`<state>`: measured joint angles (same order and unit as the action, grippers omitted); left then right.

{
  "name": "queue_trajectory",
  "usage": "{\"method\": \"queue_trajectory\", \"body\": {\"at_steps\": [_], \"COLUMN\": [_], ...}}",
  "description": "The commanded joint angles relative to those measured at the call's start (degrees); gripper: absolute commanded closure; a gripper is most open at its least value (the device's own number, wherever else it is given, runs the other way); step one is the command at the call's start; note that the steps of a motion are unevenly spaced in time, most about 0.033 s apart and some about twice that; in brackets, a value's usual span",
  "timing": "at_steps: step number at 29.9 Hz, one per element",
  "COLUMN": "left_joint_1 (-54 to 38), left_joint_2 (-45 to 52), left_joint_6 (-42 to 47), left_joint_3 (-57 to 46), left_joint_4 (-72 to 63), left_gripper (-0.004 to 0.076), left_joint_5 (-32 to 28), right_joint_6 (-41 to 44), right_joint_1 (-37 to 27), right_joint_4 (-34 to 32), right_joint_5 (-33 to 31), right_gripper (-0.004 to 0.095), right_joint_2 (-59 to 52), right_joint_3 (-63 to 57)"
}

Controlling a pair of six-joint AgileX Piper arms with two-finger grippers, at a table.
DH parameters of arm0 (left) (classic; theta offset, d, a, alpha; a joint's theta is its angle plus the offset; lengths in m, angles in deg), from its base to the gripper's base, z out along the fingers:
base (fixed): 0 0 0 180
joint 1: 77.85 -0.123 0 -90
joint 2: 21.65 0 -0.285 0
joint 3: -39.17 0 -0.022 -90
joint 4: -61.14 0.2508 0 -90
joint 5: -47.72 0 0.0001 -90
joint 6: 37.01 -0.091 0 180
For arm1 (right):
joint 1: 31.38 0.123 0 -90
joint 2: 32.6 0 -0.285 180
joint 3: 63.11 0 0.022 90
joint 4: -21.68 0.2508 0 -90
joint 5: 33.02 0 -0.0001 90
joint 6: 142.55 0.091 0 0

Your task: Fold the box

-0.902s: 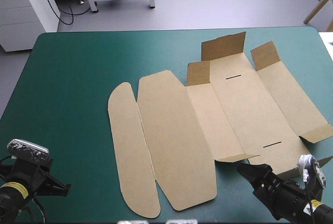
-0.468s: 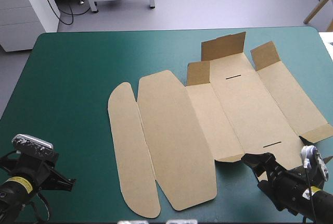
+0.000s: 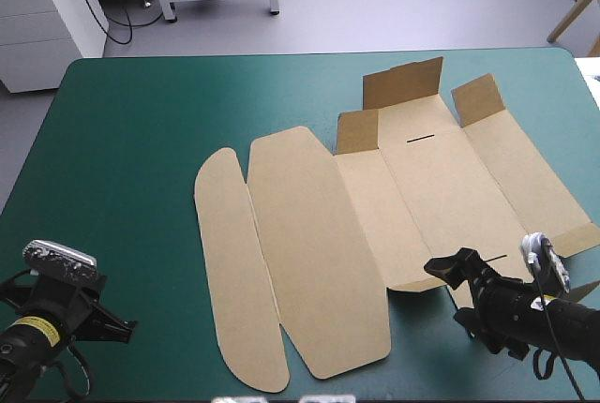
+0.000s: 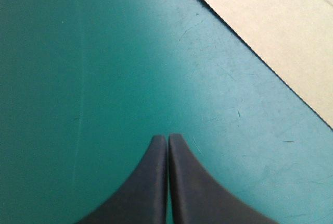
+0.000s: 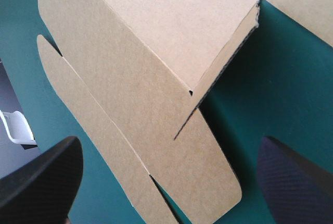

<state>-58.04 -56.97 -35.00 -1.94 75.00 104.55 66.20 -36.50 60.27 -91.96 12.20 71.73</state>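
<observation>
The brown box (image 3: 375, 225) lies mostly flat on the teal-green tabletop (image 3: 131, 131), with its panels running long from the near edge to the far one. My right pincer (image 3: 450, 291) stands wide at its near end. My left pincer (image 4: 167, 146) is pressed together, empty and well apart. I judge the right arm is nearer.

We bring our right gripper (image 3: 450, 291) forward from the table's near edge to the near edge of the box (image 3: 412, 197) and turn it toward the left. Its black fingers stand spread, and one fingertip now lies over the board beside the small corner flap (image 3: 417, 284). Our left gripper (image 3: 120, 326) creeps slightly forward.
</observation>
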Motion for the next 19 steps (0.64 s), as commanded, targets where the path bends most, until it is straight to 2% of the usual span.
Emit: {"method": "queue_trajectory", "body": {"at_steps": [1,12,19], "left_joint_1": [0.19,0.19,0.19], "left_joint_2": [-0.81,-0.81,-0.81], "left_joint_6": [0.27,1.03,1.12], "left_joint_3": [1.78,1.78,1.78], "left_joint_4": [0.4,-0.27,-0.27], "left_gripper": [0.0734,0.0734,0.0734], "left_joint_5": [-3.68,-4.55,-4.55], "right_joint_6": [-1.7,-3.97,-7.04], "right_joint_1": [-0.01,-0.01,-0.01], "right_joint_4": [2.19,2.45,5.03], "right_joint_5": [2.51,5.75,5.29], "right_gripper": [0.0075,0.0098,0.0098], "right_joint_2": [2.37,9.47,11.68], "right_joint_3": [1.7,1.7,1.7]}}
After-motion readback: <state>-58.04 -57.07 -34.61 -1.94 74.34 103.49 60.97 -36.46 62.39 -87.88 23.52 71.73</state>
